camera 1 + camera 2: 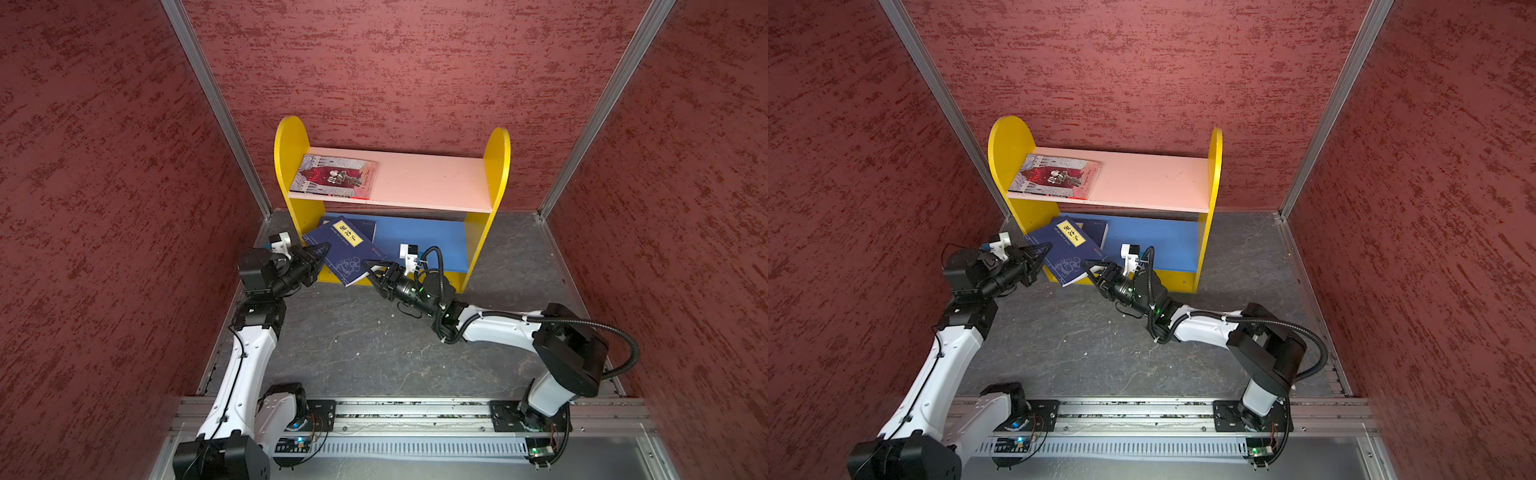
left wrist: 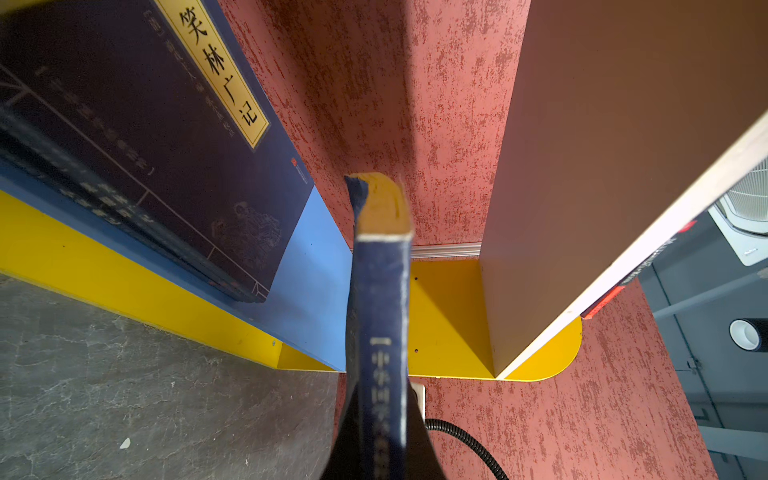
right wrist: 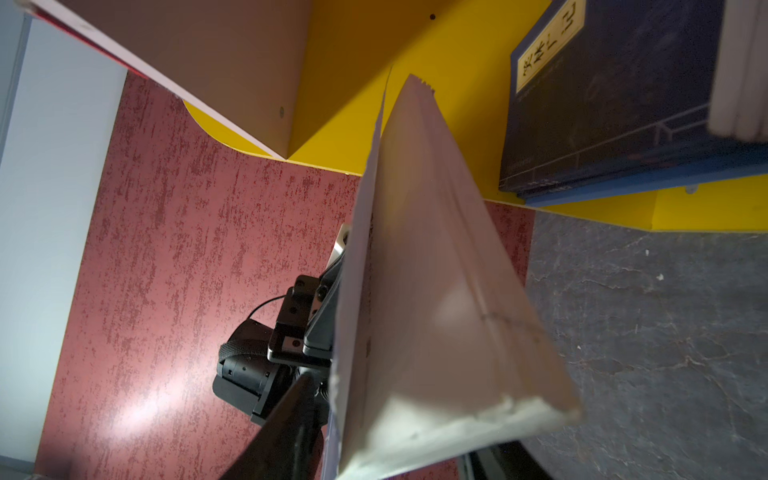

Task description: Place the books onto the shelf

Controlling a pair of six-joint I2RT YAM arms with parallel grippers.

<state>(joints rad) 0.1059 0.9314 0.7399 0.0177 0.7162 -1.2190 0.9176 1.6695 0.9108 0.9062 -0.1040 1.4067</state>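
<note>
Three red textured walls (image 1: 415, 62) enclose a grey tabletop (image 1: 365, 345), shelf (image 1: 291, 145) and navy book (image 1: 345, 253).

Top views: bright, even overhead light, sharp, with wide-angle stretch toward the corners. Soft shadow under the shelf (image 1: 496, 166) upper board, just ahead of the left gripper (image 1: 324, 253) and right gripper (image 1: 369, 270). Left wrist: navy book (image 2: 380, 332) in the left gripper is blurred, too close. Right wrist: its page edges soft and washed out, glare patch on the wall (image 3: 137, 407) beside the right gripper.
</note>
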